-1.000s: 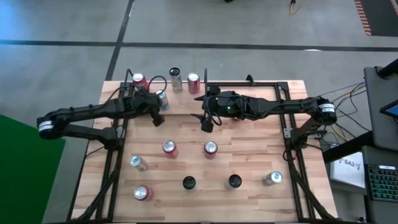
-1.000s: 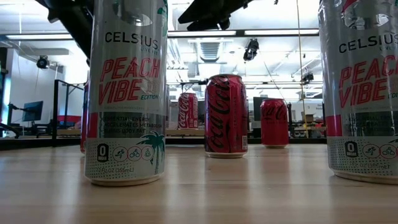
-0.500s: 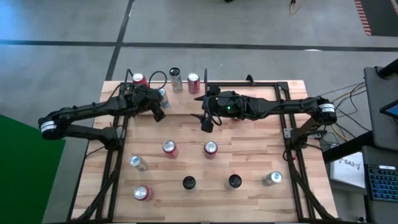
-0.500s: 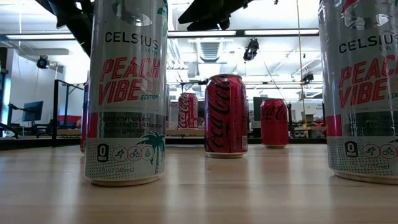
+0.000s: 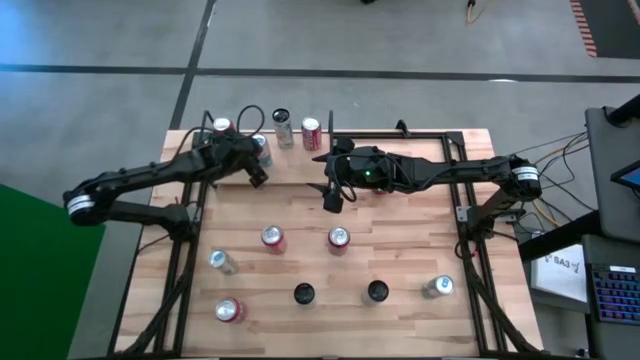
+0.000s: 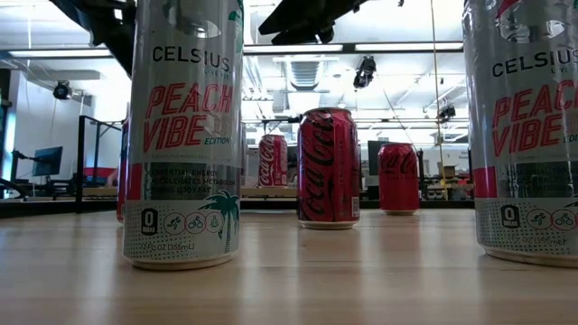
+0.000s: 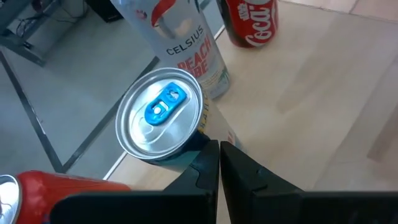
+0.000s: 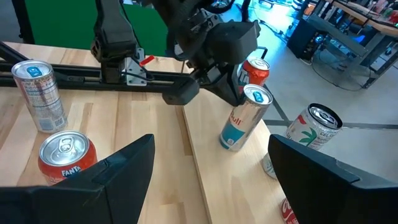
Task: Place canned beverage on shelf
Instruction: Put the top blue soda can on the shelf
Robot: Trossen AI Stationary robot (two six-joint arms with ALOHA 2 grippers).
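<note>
A slim silver can with a blue tab (image 7: 163, 115) stands upright at the far left of the table (image 5: 262, 147), on the light wood shelf plank (image 5: 420, 146) edged by black rods. It also shows in the right wrist view (image 8: 244, 118). My left gripper (image 7: 219, 163) is shut, close against this can on its near side (image 5: 255, 176). On the far strip stand a red can (image 5: 222, 127), a Celsius can (image 5: 283, 128) and a Coke can (image 5: 311, 131). My right gripper (image 5: 333, 196) is open and empty over the table's middle. My left gripper lies with the outer side of one shut finger (image 7: 202, 163) against the silver can's side wall (image 7: 186, 144), high on its near side. The fingers slant down and run past the can. The can stands upright on its base.
Several more cans stand on the near half of the table: red ones (image 5: 272, 237) (image 5: 338, 237) (image 5: 229, 310), dark ones (image 5: 303, 294) (image 5: 376, 291), silver ones (image 5: 220, 262) (image 5: 437, 287). In the low view a Celsius can (image 6: 185, 135) stands close in front.
My left gripper, still shut, has gone a little toward the table's far edge. The silver can beside it has slid the same way, still upright.
</note>
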